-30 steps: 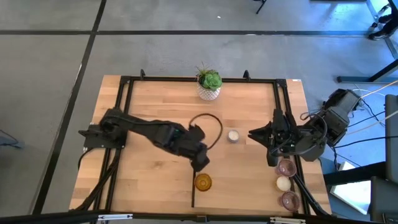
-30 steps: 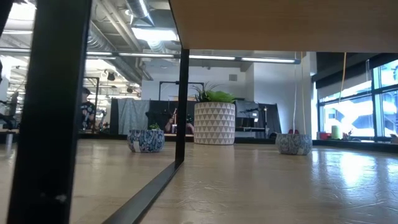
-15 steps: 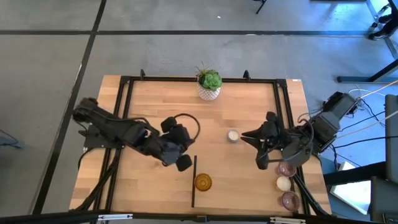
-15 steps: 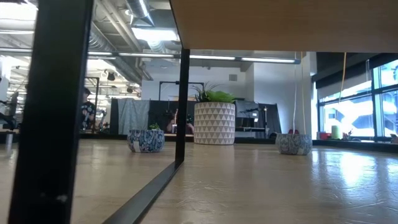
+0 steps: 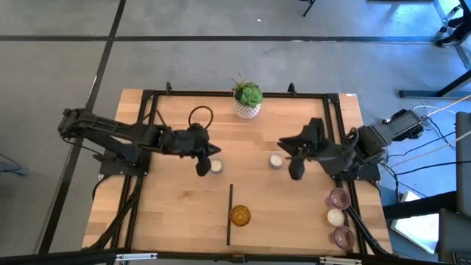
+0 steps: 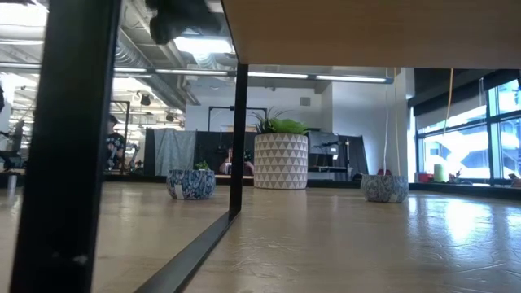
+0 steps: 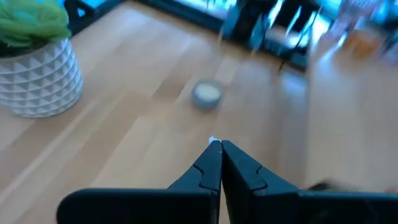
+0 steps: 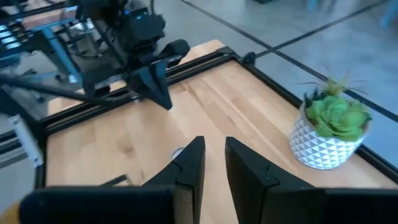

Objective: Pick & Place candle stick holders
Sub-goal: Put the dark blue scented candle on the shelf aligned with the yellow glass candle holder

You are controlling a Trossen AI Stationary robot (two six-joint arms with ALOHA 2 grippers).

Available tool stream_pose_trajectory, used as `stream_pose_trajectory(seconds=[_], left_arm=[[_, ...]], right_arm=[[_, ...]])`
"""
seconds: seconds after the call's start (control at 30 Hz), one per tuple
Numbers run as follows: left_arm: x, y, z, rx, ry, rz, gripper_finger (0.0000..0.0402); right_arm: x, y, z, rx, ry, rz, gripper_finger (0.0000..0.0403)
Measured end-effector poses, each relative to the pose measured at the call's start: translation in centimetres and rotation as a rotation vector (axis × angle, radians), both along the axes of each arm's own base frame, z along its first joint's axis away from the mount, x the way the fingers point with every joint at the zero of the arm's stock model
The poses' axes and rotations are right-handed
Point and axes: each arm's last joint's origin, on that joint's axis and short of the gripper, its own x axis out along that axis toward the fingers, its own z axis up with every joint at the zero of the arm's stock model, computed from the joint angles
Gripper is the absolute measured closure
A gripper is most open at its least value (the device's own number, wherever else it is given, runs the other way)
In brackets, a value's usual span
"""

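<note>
Since a moment ago I have swung my left gripper [image 5: 201, 168] away from the amber holder [image 5: 240, 216] toward the plant pot [image 5: 248, 101]; its fingers are clenched, empty. A cream holder [image 5: 216, 166] sits just beside its tip. My right gripper [image 5: 294, 171] hangs slightly parted, holding nothing, next to another cream holder [image 5: 276, 160]. Three more holders [image 5: 337, 216] line up at the table's front right.
</note>
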Motion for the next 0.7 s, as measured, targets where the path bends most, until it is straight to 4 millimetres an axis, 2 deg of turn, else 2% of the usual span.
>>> stream_pose_trajectory(seconds=[0.1,0.23,0.37,0.53,0.7], left_arm=[[-0.4,1.8,-0.8,0.038,0.119,-0.046,0.0399],[-0.8,4.7,-2.4,-0.049,0.29,-0.034,0.0398],[-1.0,6.4,-4.2,-0.111,0.45,-0.083,0.0392],[0.2,7.3,-6.6,-0.196,0.546,-0.154,0.0355],[1.5,7.4,-9.0,-0.198,0.635,-0.172,0.0305]], right_arm=[[0.4,-1.0,0.0,0.023,-0.007,-0.052,0.0337],[1.2,-1.9,0.1,0.035,-0.03,-0.1,0.0337],[2.2,-2.4,-0.2,0.033,-0.036,-0.13,0.0337],[3.5,-2.8,-0.9,0.023,-0.005,-0.15,0.0337],[4.5,-3.4,-1.4,0.043,0.021,-0.13,0.0337]])
